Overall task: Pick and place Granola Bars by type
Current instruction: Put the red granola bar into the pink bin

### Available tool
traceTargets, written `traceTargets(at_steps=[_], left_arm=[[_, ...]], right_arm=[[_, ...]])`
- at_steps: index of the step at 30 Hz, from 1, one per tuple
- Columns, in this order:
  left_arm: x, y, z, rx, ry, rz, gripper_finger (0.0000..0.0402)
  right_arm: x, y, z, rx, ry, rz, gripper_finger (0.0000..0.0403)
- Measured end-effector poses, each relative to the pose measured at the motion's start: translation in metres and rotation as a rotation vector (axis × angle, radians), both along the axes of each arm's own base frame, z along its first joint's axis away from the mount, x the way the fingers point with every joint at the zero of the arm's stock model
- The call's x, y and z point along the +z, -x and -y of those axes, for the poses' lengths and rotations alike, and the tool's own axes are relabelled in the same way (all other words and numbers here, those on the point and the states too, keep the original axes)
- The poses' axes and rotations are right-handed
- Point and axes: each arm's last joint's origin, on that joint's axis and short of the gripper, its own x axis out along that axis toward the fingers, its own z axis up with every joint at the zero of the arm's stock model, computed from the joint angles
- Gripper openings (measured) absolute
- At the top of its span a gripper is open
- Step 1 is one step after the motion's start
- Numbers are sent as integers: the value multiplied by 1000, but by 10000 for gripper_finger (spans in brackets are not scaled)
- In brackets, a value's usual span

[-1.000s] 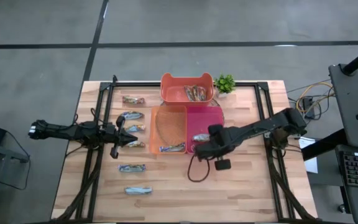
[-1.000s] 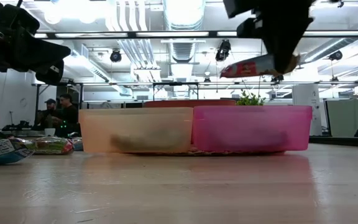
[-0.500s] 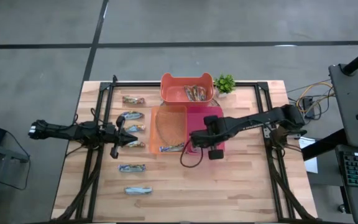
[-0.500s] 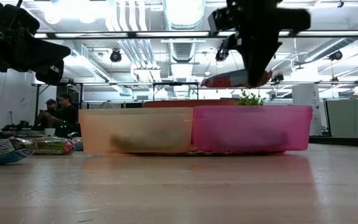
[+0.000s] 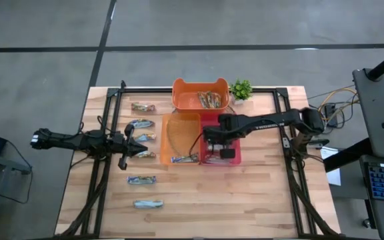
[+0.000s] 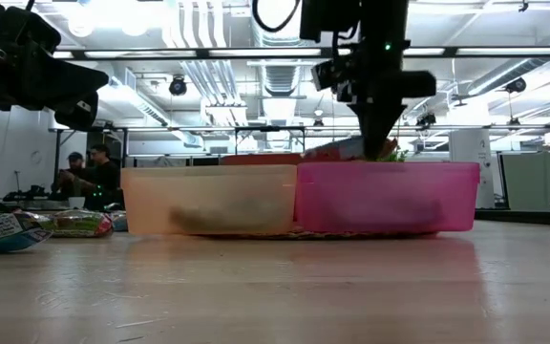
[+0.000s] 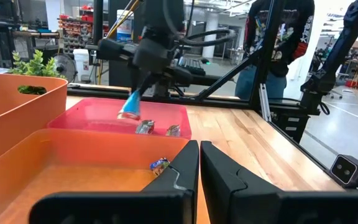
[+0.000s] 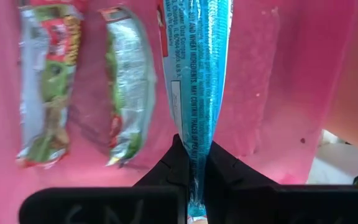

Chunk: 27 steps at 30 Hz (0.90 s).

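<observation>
Granola bars lie in several places: a blue-silver bar [image 8: 199, 81] hangs pinched by one end in the right gripper [image 8: 193, 163], over the pink bin [image 5: 235, 155], where two greenish bars [image 8: 86, 87] already rest side by side on the floor. In the low view the held bar sits tilted just above the pink rim. Fingers of that gripper are clamped tight on the wrapper's end seam. Next to the pink bin, touching it, stands a pale orange bin [image 5: 181, 122] with one blue-wrapped bar [image 5: 184, 159] at its near edge, and behind both is a deeper orange bin [image 5: 185, 99] holding brownish bars [image 5: 209, 99]. Beside that bin is a small potted plant [image 5: 241, 89]. Six loose bars [image 5: 142, 139] remain on the wooden table [image 5: 265, 193] left of the bins. Among them waits the left gripper [image 5: 131, 143], its fingers [image 7: 229, 180] pressed together on nothing, pointing toward the bins.
</observation>
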Motion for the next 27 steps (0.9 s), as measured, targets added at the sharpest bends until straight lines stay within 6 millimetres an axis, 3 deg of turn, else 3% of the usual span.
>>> traceTargets(at_steps=[13,27], left_arm=[[0,0,0,0,0,0,0],[0,0,0,0,0,0,0]], right_arm=[[-35,-2,31,-52,-52,-74,8],[-64,-12,39,-65,-113,-113,11]])
